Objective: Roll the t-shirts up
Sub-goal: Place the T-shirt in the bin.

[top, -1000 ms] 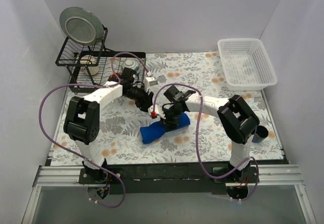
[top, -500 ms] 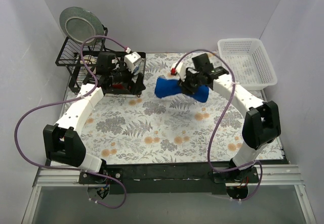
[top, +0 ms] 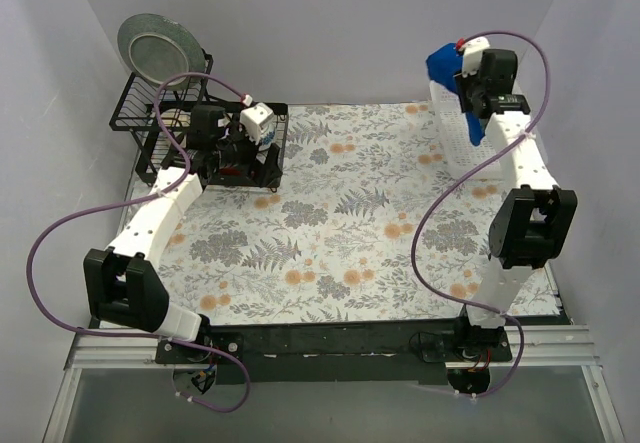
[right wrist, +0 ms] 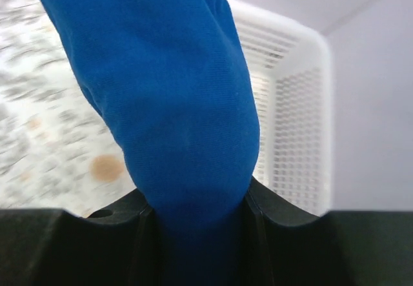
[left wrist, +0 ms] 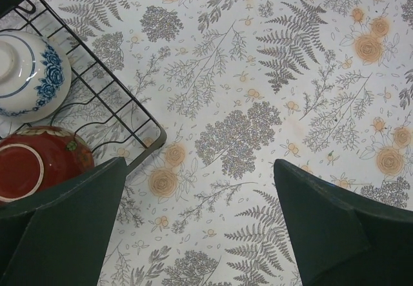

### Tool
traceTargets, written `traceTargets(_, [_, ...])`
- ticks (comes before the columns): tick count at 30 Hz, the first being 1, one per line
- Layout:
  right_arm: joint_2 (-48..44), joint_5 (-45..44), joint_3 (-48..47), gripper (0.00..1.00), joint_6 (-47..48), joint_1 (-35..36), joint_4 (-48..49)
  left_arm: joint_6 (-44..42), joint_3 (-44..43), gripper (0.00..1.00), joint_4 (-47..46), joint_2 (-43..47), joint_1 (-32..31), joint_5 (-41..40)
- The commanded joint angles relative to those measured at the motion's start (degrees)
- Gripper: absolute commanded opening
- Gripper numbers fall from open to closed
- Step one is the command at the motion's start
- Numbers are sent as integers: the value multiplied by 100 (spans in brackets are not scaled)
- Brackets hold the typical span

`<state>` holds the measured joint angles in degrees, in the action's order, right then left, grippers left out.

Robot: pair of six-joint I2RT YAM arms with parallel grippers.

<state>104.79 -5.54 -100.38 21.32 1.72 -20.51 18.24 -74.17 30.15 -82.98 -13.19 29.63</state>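
Right gripper (right wrist: 199, 221) clamps t-shirt (right wrist: 174, 105) (aloft)

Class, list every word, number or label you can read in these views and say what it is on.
None can be read.
The blue t-shirt shows only plain cloth, with no lettering in view.
The white bowl bears blue flowers, not words.

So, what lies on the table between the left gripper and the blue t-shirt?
Only bare floral tablecloth, in the top view, from the left gripper to the t-shirt held by the right gripper.
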Motion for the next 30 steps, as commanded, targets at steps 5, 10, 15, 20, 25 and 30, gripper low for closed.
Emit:
traceTargets(5, [1129,-1150,-929,1,-191,-479,1092,57,245,98,123,-25,18,-229])
traceTargets(10, [2096,-1458,-1879,1,-216,-567,1137,154,263,98,61,-279,45,-343])
traceTargets(15, [2844,-1555,-2407,1,-260,-576,1111,75,158,98,105,-456,53,-414])
traceTargets(20, [2994,-1555,-2171,1,-277,-514,1023,136,131,98,52,-623,45,-388])
traceTargets(25, [2985,-1397,-1828,1,-462,-488,777,171,140,98,-9,-676,53,-405])
traceTargets(30, [3065,-1265,-1705,1,-848,-462,531,162,166,98,-18,-676,45,-414])
